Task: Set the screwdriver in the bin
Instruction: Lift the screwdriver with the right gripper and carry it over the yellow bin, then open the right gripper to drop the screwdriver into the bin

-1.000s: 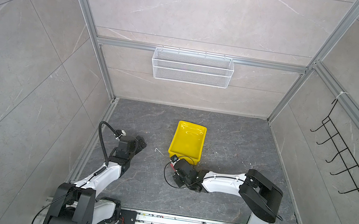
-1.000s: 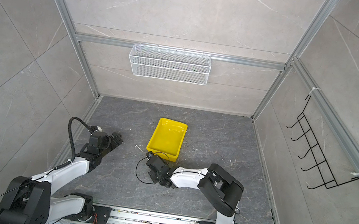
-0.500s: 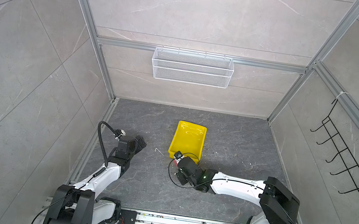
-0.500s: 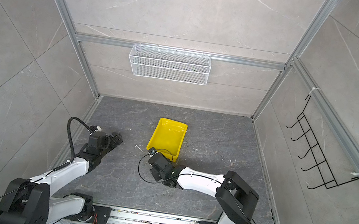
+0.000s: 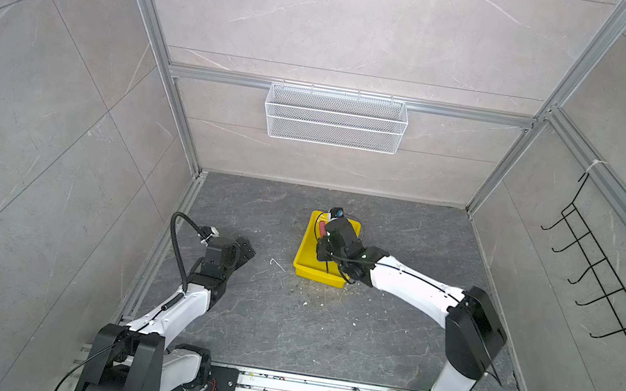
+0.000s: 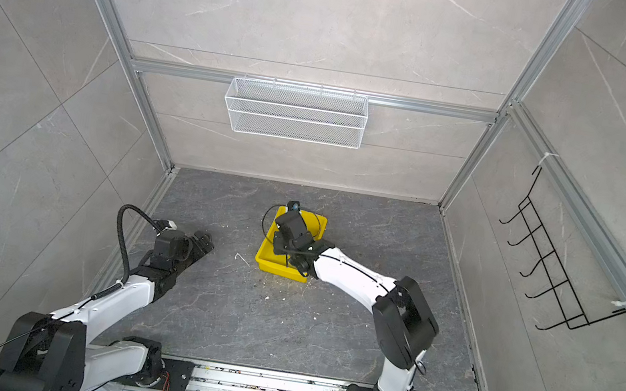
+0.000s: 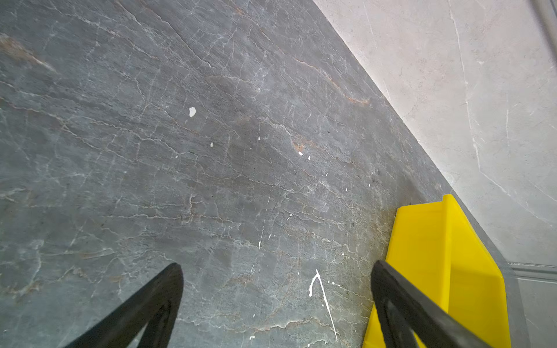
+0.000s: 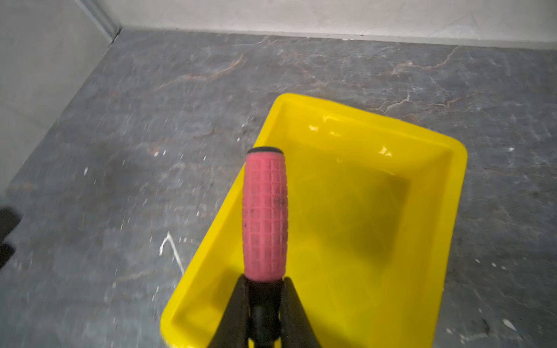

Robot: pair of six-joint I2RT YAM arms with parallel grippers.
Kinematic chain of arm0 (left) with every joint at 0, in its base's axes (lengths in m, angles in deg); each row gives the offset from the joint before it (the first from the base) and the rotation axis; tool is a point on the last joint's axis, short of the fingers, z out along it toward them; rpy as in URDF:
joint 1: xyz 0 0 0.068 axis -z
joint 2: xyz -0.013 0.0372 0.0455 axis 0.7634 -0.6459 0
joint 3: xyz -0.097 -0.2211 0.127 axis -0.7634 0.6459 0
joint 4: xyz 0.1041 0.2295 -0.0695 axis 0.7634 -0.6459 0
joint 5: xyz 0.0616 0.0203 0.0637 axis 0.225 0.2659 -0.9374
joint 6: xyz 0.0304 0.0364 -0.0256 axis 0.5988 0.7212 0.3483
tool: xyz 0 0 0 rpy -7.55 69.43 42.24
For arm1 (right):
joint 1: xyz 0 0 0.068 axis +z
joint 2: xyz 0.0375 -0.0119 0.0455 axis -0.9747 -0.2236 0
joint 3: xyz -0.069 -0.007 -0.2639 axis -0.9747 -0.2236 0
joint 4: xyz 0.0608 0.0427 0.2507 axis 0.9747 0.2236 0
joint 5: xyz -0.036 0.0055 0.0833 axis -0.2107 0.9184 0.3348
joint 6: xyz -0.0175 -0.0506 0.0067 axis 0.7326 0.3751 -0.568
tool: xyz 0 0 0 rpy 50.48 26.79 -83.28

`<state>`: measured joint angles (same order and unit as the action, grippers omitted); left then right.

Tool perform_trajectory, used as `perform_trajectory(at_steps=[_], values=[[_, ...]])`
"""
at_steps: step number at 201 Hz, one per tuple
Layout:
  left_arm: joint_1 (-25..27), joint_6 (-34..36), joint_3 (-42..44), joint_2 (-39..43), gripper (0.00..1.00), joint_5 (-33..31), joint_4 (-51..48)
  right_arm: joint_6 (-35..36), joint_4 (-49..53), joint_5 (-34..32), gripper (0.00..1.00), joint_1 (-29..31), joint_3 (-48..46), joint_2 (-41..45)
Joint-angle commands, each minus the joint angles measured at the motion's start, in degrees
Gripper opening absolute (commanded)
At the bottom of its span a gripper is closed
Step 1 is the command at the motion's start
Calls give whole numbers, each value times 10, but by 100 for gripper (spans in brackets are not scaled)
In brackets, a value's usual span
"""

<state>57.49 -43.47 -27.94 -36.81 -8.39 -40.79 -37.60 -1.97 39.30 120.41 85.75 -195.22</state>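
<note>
Screwdriver (image 8: 264,215) clenched in right gripper (image 8: 264,307), lower centre of frame, over bin (image 8: 434,144) left rim (image 8: 211,241); we risk dropping outside.

Left gripper (image 7: 275,301) released, empty.

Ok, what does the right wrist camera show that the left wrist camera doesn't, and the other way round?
Only the right wrist view shows the screwdriver: the right gripper has its jaws shut on the dark neck below the red handle, over the near left part of the bin, most of whose bare inside is in view.

Only the left wrist view shows the left gripper up close, jaws open and holding nothing, above the floor.

Both show the yellow bin, the grey floor with its white scratch, and some pale wall.
</note>
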Motion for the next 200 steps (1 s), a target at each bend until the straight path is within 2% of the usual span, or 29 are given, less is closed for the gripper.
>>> perform_trajectory(at_steps=[1, 20, 45, 111, 125, 155, 200], values=[[-2, 6, -3, 17, 99, -10, 7, -137, 55, 52, 7, -20, 74, -83], [-2, 6, -4, 9, 99, -9, 13, -193, 69, 68, 7, -31, 121, -141], [-2, 7, -11, -3, 99, -7, 9, -226, 45, 54, 9, -32, 128, -168], [-2, 13, -17, -8, 98, -11, 2, -235, 45, 40, 10, -33, 147, -205], [-2, 13, -18, -9, 98, -11, 2, -235, 45, 38, 15, -34, 149, -205], [-2, 22, -27, -10, 98, -19, -9, -235, 64, 40, 39, -37, 167, -201], [-2, 38, -22, -2, 95, -17, 5, -215, 80, 36, 45, -53, 140, -123]])
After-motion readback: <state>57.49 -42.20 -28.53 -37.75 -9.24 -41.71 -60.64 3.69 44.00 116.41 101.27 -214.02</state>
